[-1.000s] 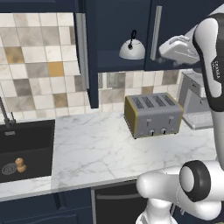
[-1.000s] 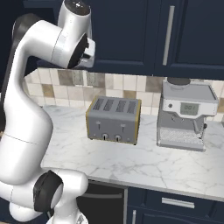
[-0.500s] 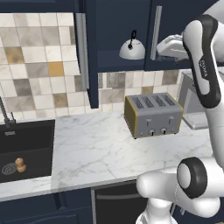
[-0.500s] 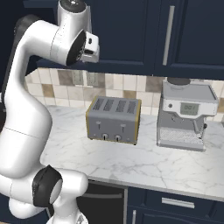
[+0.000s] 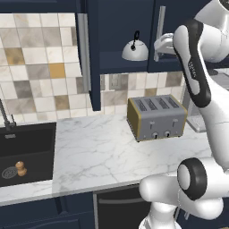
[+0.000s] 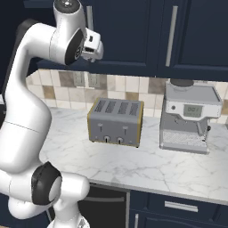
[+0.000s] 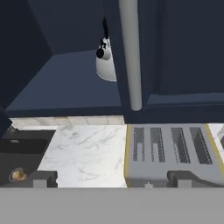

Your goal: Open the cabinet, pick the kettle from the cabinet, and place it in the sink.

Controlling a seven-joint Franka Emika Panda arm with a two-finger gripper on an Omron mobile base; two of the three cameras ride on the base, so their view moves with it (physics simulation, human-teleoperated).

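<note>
The navy cabinet [image 5: 117, 22] has its left door [image 5: 93, 53] swung out edge-on, while the right door [image 7: 188, 48] stays closed. On the open shelf stands the small silver kettle [image 5: 135, 50] with its black arched handle. In the hand view the kettle [image 7: 106, 65] is half hidden behind the right door's silver bar handle [image 7: 130, 52]. My gripper [image 5: 163, 44] hovers open in front of that handle, just right of the kettle, with nothing between its fingertips [image 7: 43, 178]. The black sink [image 5: 27, 150] lies at the counter's left end.
A boxy silver toaster [image 5: 156, 117] sits on the marble counter [image 5: 98, 152] directly below the hand. A coffee machine [image 6: 189, 116] stands to the right of it. A small brown item [image 5: 20, 168] lies in the sink basin by the drain.
The hand has slid left along the cabinet front, from beside the right door toward its bar handle and the kettle. The jaws stay open.
</note>
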